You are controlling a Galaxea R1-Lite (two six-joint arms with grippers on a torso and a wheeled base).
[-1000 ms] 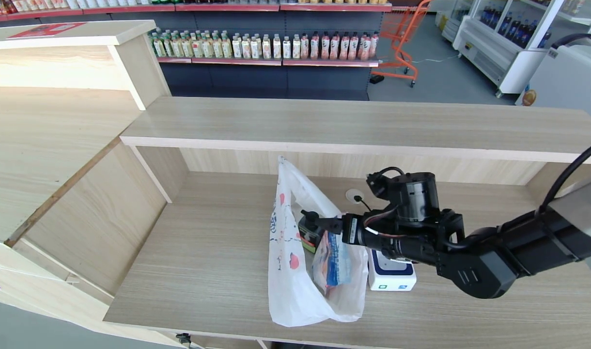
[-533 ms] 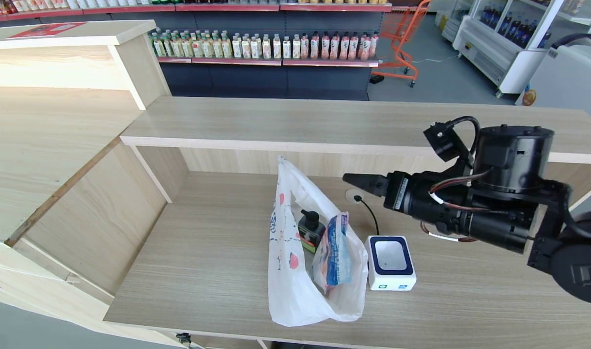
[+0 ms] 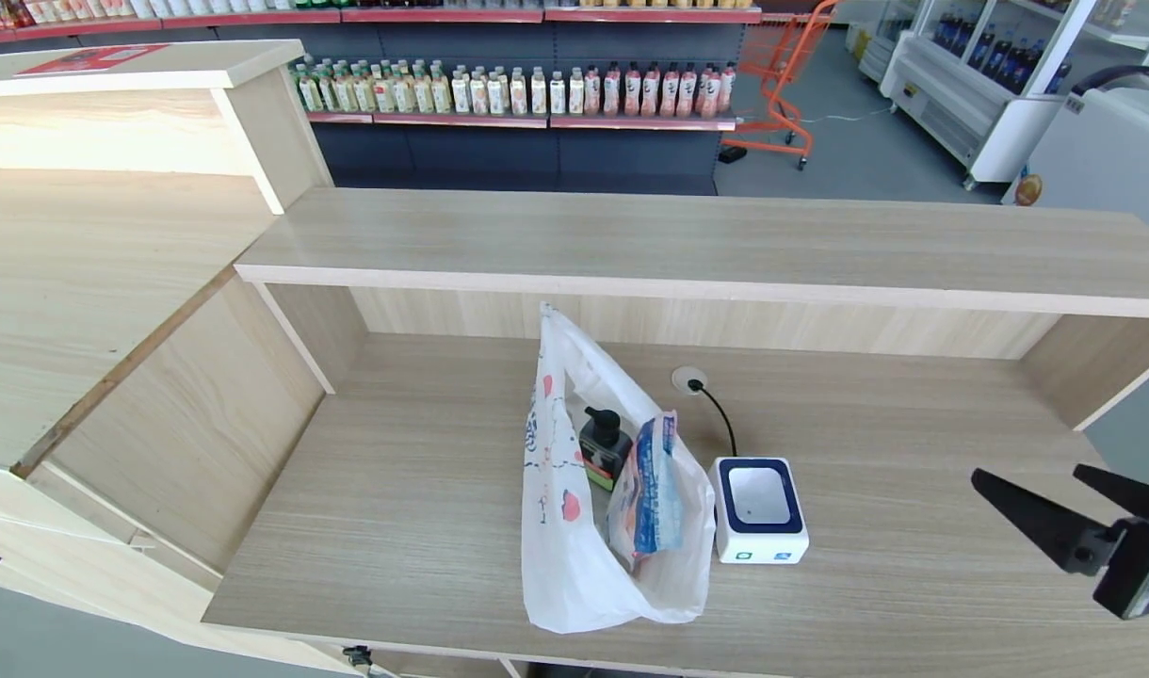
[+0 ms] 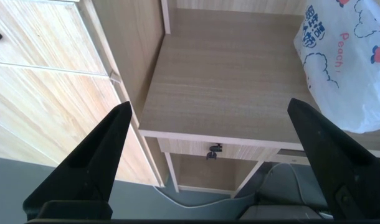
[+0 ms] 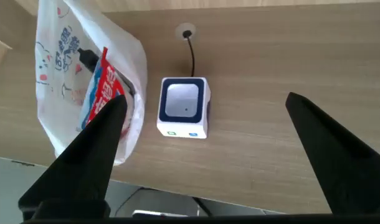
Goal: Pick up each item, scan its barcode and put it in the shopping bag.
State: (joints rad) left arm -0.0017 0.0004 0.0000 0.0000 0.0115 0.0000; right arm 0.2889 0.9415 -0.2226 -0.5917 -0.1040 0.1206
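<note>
Where the wide bench holds them, the white shopping bag stands open just beside the scanner, with a packet and a black bottle inside. The right fingers and left fingers are spread apart.

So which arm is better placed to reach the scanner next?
Probably the right: the open right gripper is on the scanner's side; the shopping bag stands between the scanner and the left gripper.

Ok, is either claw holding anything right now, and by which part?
Nothing is held. The right claw and left claw are both open and empty; the pump bottle and packet sit in the shopping bag.
</note>
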